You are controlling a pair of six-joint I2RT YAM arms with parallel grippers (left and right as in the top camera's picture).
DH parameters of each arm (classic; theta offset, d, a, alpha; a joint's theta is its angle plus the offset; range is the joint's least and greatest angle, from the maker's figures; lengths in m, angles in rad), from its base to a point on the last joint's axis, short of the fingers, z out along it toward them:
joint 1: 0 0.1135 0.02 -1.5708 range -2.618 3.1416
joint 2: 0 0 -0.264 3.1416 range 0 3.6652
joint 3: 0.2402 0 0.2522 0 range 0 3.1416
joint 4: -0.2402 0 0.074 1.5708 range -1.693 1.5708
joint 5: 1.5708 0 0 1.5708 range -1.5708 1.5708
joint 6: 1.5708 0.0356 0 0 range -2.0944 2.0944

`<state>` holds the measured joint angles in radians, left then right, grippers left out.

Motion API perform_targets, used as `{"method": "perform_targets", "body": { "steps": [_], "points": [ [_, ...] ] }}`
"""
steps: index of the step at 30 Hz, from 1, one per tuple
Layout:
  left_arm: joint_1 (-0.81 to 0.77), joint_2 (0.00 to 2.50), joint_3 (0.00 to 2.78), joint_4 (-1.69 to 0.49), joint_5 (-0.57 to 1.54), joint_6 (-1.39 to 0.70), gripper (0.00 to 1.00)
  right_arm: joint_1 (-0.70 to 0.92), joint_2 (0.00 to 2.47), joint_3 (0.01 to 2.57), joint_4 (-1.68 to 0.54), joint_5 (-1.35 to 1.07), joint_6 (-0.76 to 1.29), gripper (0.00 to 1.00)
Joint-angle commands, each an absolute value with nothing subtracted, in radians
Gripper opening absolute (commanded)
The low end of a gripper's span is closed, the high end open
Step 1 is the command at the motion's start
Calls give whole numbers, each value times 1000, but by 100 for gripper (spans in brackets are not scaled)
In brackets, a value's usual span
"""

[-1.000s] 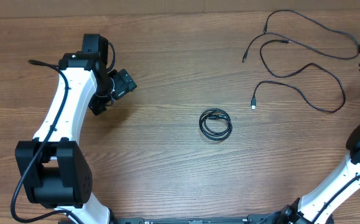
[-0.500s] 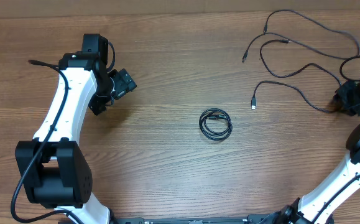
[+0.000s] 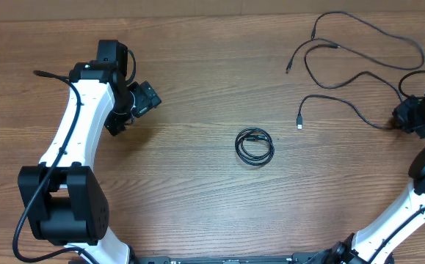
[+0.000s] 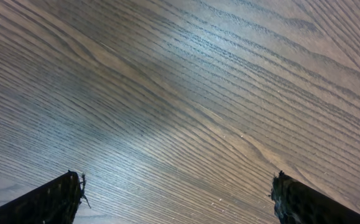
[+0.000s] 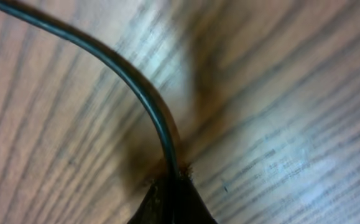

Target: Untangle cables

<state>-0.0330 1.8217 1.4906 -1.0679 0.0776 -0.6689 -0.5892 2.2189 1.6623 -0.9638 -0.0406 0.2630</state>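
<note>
A small coiled black cable [image 3: 255, 146] lies at the table's middle. Two long loose black cables lie at the back right: one [image 3: 359, 28] loops along the far edge, the other [image 3: 344, 103] ends in a silver-tipped plug [image 3: 299, 122]. My right gripper [image 3: 401, 122] is low on the table at the right edge, shut on the loose cable [image 5: 142, 93], which runs up out of its fingertips [image 5: 172, 186] in the right wrist view. My left gripper [image 4: 176, 199] is open and empty over bare wood at the left, also seen overhead [image 3: 142, 99].
The wooden table [image 3: 197, 198] fills the view. The white left arm [image 3: 73, 139] with its thick black wire stands at the left. The white right arm [image 3: 418, 205] rises from the front right corner.
My right gripper moved from the far right edge toward me, came down on the loose cable's bend and closed on it. The left arm has not moved.
</note>
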Motion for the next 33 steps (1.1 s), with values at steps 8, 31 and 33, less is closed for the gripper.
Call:
{"method": "perform_targets", "body": {
  "steps": [8, 31, 33],
  "points": [
    [-34, 1812, 1494, -1069, 72, -643, 100, -601, 2233, 1807, -948, -45, -25, 4],
    [-34, 1812, 1494, -1061, 72, -643, 99, -548, 2233, 1931, -844, -624, 107, 84],
    [-34, 1812, 1494, -1060, 72, -643, 100, -503, 2233, 1931, -842, -623, 128, 81]
  ]
}}
